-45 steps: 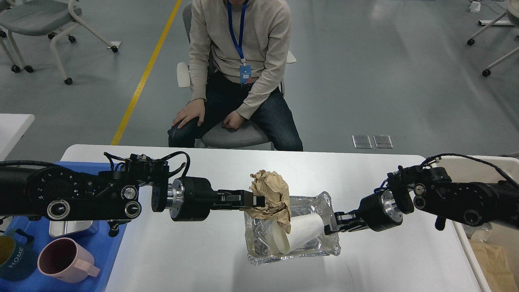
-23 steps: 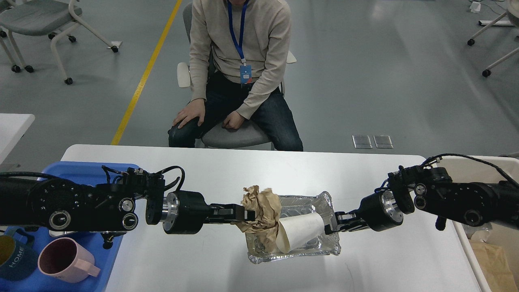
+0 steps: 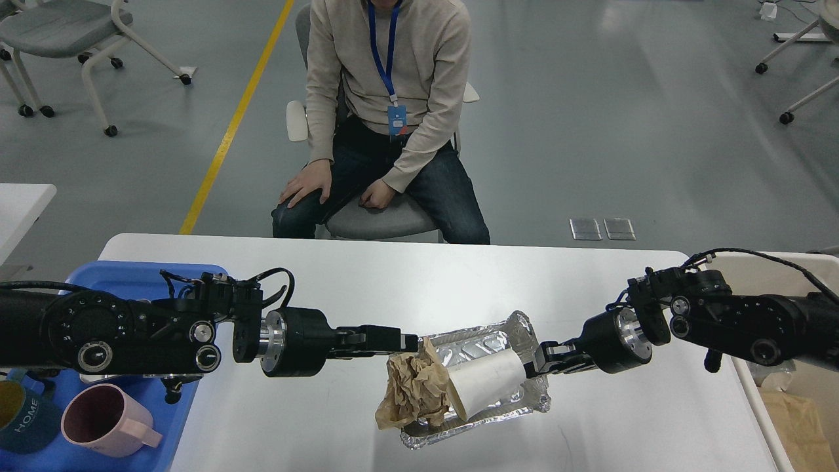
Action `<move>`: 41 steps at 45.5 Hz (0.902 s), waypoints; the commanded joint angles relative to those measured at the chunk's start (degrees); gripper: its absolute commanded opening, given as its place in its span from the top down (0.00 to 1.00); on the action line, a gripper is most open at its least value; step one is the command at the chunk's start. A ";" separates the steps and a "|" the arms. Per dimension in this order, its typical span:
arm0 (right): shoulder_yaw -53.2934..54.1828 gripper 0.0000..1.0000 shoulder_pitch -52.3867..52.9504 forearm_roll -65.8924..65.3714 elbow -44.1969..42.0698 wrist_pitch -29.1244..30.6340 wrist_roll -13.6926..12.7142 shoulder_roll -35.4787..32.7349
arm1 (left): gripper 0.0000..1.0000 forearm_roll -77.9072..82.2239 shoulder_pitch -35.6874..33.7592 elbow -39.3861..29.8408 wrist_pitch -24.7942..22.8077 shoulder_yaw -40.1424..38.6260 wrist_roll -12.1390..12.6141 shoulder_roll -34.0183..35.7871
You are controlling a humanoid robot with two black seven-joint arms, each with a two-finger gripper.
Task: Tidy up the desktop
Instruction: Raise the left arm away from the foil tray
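The white desktop (image 3: 459, 282) holds a crinkled foil tray (image 3: 472, 341) at its middle front. A white paper cup (image 3: 488, 383) lies on its side in the tray. A crumpled brown paper (image 3: 413, 393) rests on the tray's left end and hangs over its rim. My left gripper (image 3: 411, 342) hovers just above that paper, with nothing in it. My right gripper (image 3: 541, 359) is shut on the foil tray's right rim, beside the cup's base.
A blue plastic tray (image 3: 131, 272) at the left front holds a pink mug (image 3: 105, 419) and a dark mug (image 3: 19, 419). A white bin (image 3: 754, 262) with brown paper (image 3: 796, 419) stands at the right edge. A seated person (image 3: 387, 98) faces the far edge.
My left gripper carried the brown paper down and back toward me, then let it go; the paper now lies on the tray's left end. The right arm barely moved.
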 commanded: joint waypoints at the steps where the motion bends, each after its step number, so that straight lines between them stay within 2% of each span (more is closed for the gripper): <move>1: 0.00 1.00 -0.10 0.08 0.08 0.00 0.01 -0.19 | 0.27 -2.25 -0.06 -0.01 1.48 -2.20 -0.04 0.93; 5: 0.09 1.00 -0.10 0.08 0.16 0.00 0.01 -0.63 | 0.15 -4.89 -0.06 0.17 3.41 -4.66 -0.13 2.42; 9: 0.09 1.00 -0.36 -0.01 0.08 0.00 0.01 -0.81 | 0.08 -7.43 0.11 1.31 4.64 -7.82 -0.21 4.44; 15: 0.08 1.00 -0.63 0.08 0.16 0.00 0.09 -1.51 | 0.07 -11.83 1.42 3.51 6.84 -12.48 -1.44 8.39; 21: -0.09 1.00 -0.63 0.08 0.16 0.09 0.18 -1.60 | 0.07 -14.47 6.25 3.86 7.90 -20.91 -2.94 11.12; 33: -0.35 1.00 -0.89 0.17 -0.01 0.09 0.45 -1.77 | 0.06 -20.53 21.02 8.43 7.63 -40.95 -2.32 11.04; 41: -0.09 1.00 -1.15 0.43 -0.28 0.00 0.45 -3.97 | 0.05 -23.26 28.58 10.45 6.49 -50.53 -2.24 11.21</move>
